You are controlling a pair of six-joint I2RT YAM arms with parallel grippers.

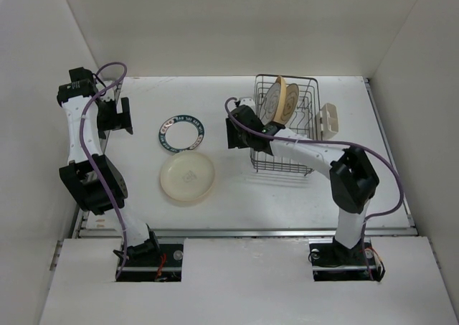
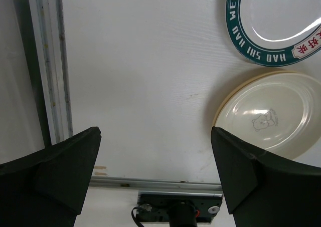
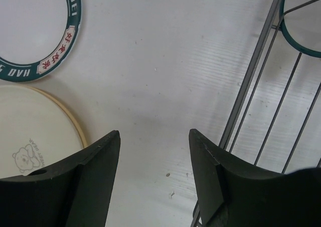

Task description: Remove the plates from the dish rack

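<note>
Dish rack is seen at right rear of table, with upright plates stood in it. Green-rimmed plate and cream plate are laid flat to its left. Left gripper is spread wide, nothing held. Right gripper, beside the rack's left edge, is parted and empty.

Lit brightly and evenly from overhead, diffuse. Blown out to a white glare patch on the glossy centre of the green-rimmed plate in the left wrist view. Shadowed only faintly just beside it in the top view. Sharp around it; soft and near-black in the close foreground below it in both wrist views.
</note>
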